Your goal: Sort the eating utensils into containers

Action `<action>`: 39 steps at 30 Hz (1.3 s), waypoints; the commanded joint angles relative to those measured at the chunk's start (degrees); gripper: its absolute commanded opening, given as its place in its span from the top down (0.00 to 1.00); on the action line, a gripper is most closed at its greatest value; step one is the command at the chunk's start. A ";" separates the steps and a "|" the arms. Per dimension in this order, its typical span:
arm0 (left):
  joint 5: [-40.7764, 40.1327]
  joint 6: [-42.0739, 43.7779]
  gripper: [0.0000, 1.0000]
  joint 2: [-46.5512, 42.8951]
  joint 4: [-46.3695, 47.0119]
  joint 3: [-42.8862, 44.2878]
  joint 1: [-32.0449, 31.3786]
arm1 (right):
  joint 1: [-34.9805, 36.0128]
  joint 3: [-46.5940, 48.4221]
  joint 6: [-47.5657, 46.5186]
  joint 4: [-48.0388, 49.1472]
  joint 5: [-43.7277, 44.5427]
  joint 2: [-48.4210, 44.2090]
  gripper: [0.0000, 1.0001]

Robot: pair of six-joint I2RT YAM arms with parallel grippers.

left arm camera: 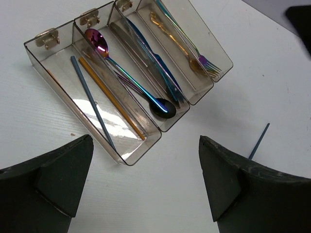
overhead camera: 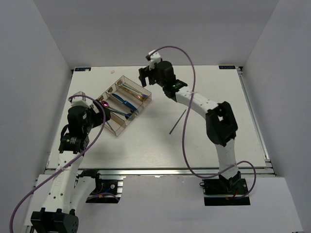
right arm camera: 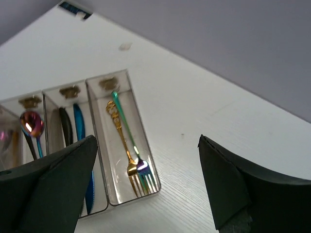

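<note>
White table (overhead camera: 214,150), chopstick (overhead camera: 177,122) near tray (left arm camera: 53,63)

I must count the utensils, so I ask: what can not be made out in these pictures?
- Top view: utensils in the tray too small to count; left arm covers one corner.
- Left wrist: loose chopstick, lower end behind a claw finger; stacked knives overlap.
- Right wrist: tray's left compartments hidden by a finger, cut by the edge.

White wood-grain table (overhead camera: 204,150) between plain grey walls (overhead camera: 34,73), aluminium rail (overhead camera: 160,171) along its near edge
</note>
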 commanded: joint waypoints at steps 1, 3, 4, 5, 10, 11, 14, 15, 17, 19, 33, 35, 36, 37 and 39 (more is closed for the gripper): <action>0.51 0.57 0.02 -0.39 0.36 -0.38 0.34 | -0.29 -3.34 7.79 -2.42 15.00 -8.56 0.11; 0.42 0.57 0.02 -0.48 0.36 -0.47 0.43 | -0.20 -5.63 12.08 -9.10 20.43 -11.11 0.11; 0.42 0.57 0.02 -0.48 0.36 -0.38 0.43 | -0.20 -7.03 14.02 -10.60 21.95 -11.90 0.11; 0.34 0.49 0.02 -0.48 0.36 -0.38 0.35 | -0.29 -9.75 16.04 -13.14 23.27 -13.30 0.11; -0.45 0.40 0.02 -0.48 0.01 -0.29 0.34 | -0.29 -14.42 35.16 -28.26 36.36 -14.54 0.11; -0.45 0.40 0.02 -0.57 -0.08 -0.29 0.34 | -0.29 -15.04 38.36 -30.37 37.94 -14.46 0.11; -0.63 0.40 0.02 -0.75 -0.08 -0.20 0.43 | -0.38 -16.72 47.24 -36.00 38.93 -13.41 0.12; -0.63 0.40 0.02 -0.75 -0.08 -0.29 0.35 | -0.29 -17.15 49.01 -37.23 38.84 -13.14 0.14; -0.63 0.40 0.02 -0.84 0.01 -0.38 0.43 | -0.29 -17.24 54.98 -41.54 38.49 -11.47 0.17; -0.63 0.40 0.02 -0.92 -0.17 -0.29 0.34 | -0.12 -18.64 56.75 -43.04 36.65 -10.77 0.20; 0.34 0.40 0.02 -1.80 0.10 -0.47 0.34 | 3.05 -36.05 72.40 -43.31 34.71 -12.96 0.75; 0.42 0.40 0.02 -1.63 0.01 -0.47 0.43 | 2.96 -37.01 74.06 -43.57 33.83 -12.79 1.00; 0.34 0.40 0.02 -1.63 0.01 -0.47 0.35 | 3.05 -37.28 73.29 -42.79 33.22 -12.96 1.00; 0.34 0.40 0.02 -1.63 0.01 -0.47 0.34 | 2.96 -37.63 72.76 -42.09 31.82 -13.05 1.00; 0.16 0.40 0.02 -1.71 -0.08 -0.38 0.34 | 3.05 -38.51 70.40 -39.11 30.50 -13.75 1.00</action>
